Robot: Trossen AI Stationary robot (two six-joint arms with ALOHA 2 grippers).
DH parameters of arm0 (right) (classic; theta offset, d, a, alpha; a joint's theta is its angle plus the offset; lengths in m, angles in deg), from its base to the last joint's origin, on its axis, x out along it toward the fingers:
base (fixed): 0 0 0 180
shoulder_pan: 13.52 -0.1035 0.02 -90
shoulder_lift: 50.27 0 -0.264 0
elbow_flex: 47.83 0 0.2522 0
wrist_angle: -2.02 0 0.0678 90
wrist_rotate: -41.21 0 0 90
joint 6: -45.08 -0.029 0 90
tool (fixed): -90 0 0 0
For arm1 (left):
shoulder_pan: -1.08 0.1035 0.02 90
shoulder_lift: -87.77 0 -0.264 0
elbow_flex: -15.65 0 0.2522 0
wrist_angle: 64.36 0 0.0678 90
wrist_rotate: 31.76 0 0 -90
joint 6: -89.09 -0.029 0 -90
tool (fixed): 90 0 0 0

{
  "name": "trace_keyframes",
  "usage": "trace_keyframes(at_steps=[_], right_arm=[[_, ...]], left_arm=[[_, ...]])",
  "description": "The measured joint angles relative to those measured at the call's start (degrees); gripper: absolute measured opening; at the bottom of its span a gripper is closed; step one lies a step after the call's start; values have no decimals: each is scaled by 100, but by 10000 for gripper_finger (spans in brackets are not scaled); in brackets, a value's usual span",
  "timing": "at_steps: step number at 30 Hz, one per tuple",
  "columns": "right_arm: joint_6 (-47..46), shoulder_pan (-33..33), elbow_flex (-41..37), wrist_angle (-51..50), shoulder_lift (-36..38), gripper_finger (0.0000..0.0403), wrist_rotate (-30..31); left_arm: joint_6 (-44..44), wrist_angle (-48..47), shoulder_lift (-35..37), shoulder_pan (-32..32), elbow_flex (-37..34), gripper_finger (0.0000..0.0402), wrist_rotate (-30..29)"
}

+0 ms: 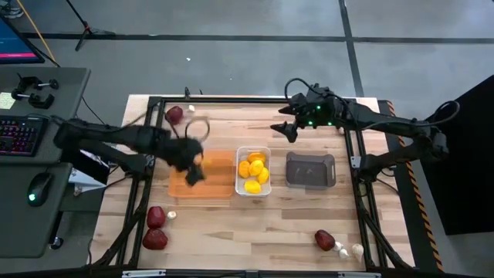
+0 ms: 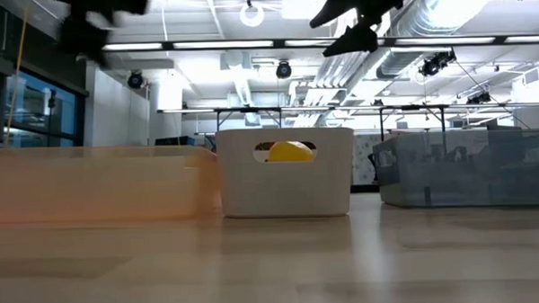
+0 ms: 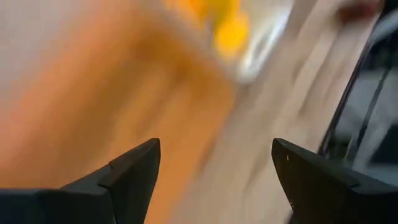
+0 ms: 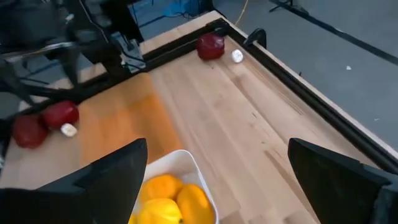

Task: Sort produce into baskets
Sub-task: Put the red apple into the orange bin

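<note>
Left hand is hovering wide and empty over the orange tray, nearest dark red piece lying just beyond it toward the counter's far edge, right hand wide, farther off.

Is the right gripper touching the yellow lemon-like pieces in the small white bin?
Apart. In the right wrist view, the right gripper has open, empty fingers well above the yellow lemon-like pieces in the small white bin.
</note>
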Motion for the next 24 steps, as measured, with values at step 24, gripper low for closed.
trace_keyframes(at_steps=[24], right_arm=[[29,-4,-2,-16,-725,378,-362]], left_arm=[[3611,-1644,-2199,-3533,-161,296,1458]])
